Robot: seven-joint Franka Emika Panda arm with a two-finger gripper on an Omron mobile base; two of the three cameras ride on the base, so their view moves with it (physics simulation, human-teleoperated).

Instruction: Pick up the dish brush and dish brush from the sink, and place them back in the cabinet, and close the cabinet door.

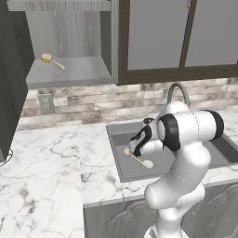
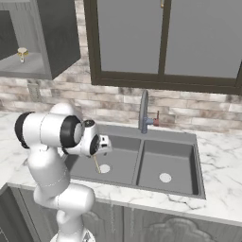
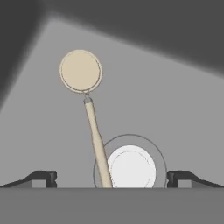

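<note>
Left base view: one brush [image 1: 52, 61] lies on the cabinet [image 1: 74, 72] shelf; a second brush [image 1: 137, 158] lies in the sink [image 1: 116, 153], in its left basin, under the arm.

Right base view: the second brush's handle shows beside the white drain [image 2: 105, 168].

Hand view: the gripper [image 3: 111, 178] hangs above that brush, jaws wide apart, holding nothing.

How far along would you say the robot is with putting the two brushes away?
Roughly halfway. Done: one dish brush lies on the cabinet shelf. In hand: the open gripper hangs over the second dish brush in the sink, not yet gripping. Left: grasp it, shelve it, close the cabinet door.
</note>
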